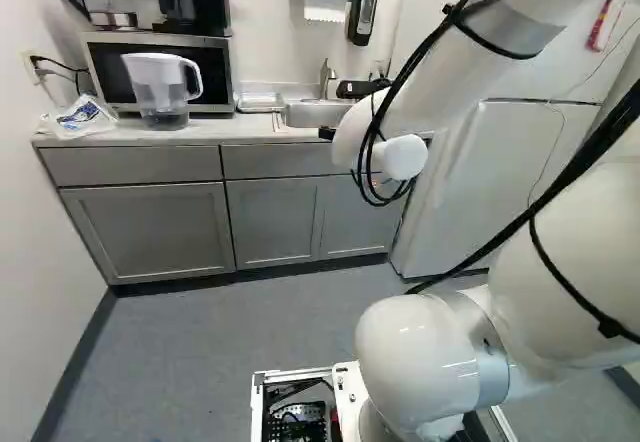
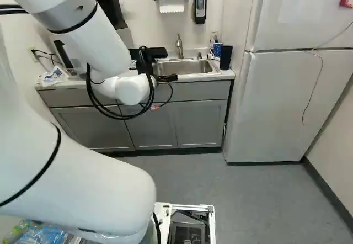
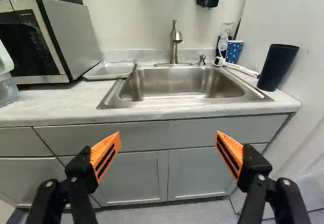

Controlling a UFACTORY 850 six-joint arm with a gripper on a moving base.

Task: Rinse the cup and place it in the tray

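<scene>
"In the wrist view, is the end effector (image 3: 168, 134) holding anything?"

"Nothing. Its fingers stand wide apart, pointed toward the sink (image 3: 177, 87). That spread would let it close around a cup, I'd say."

"Which cup?"

"I can't be sure. The dark cup (image 3: 277, 68) stands upright on the table (image 3: 50, 102), across the sink from the tray (image 3: 110, 70). The blue patterned cup (image 3: 234, 51) sits near the sink's back corner. Both look handy for rinsing; I can't see inside either."

"And the tray?"

"It lies flat between the microwave (image 3: 81, 36) and the sink, probably so drips stay near the basin. No cup is in it."

"What about the right base view?"

"The dark cup is close to the fridge (image 2: 287, 100), so a careless reach might bump either. The step now looks like approaching the cup; rinsing is still to do."

"And the left base view?"

"A lidded pitcher (image 1: 160, 82) stands before the microwave, its handle toward the tray. It's darker low down; I can't tell whether that's water."
</scene>
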